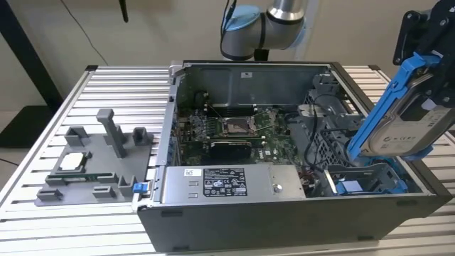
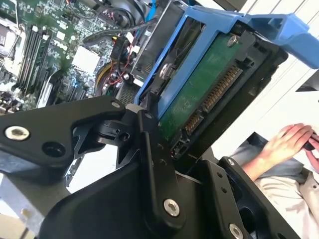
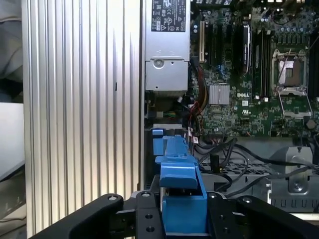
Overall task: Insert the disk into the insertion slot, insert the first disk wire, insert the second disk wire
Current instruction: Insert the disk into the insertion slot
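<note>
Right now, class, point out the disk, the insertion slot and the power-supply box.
the disk [image 1: 411, 121], exterior view, on its silver body.
the insertion slot [image 1: 376, 176], exterior view, on its grey wall.
the power-supply box [image 1: 224, 183], exterior view, on its white sticker.

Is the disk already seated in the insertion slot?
No, the gripper holds the disk tilted above the insertion slot, not inside it.

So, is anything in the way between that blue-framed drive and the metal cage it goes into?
Nothing visible blocks it. The end effector holds the disk tilted above the insertion slot, with open space between them. Black cables lie beside the slot, toward the exterior view's left, not across its opening.
</note>
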`<state>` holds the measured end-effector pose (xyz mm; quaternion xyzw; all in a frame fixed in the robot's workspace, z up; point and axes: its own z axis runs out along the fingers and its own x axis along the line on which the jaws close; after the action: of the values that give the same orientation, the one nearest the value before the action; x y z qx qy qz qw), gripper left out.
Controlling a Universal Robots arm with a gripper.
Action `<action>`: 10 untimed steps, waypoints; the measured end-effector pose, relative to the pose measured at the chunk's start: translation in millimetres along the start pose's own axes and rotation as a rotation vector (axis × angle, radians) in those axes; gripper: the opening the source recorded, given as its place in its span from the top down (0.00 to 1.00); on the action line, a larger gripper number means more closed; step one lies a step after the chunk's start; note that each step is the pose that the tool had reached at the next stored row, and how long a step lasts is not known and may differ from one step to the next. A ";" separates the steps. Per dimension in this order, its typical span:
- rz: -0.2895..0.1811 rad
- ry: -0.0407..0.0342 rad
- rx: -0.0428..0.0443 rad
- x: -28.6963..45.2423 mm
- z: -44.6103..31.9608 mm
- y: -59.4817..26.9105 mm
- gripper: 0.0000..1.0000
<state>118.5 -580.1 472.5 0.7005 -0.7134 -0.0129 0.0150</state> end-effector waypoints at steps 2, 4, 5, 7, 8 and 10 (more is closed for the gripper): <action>0.001 0.0001 0.0000 0.0 3.6 -0.1 1.00; 0.001 0.0000 -0.0002 -0.1 7.3 0.1 1.00; 0.001 0.0000 -0.0002 -0.1 9.1 0.0 1.00; 0.001 -0.0001 -0.0001 0.0 12.7 0.1 1.00; 0.001 -0.0001 -0.0002 -0.1 14.6 0.2 1.00; 0.001 -0.0001 -0.0001 -0.1 18.3 0.4 1.00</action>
<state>117.4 -580.1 454.2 0.7001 -0.7137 -0.0129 0.0150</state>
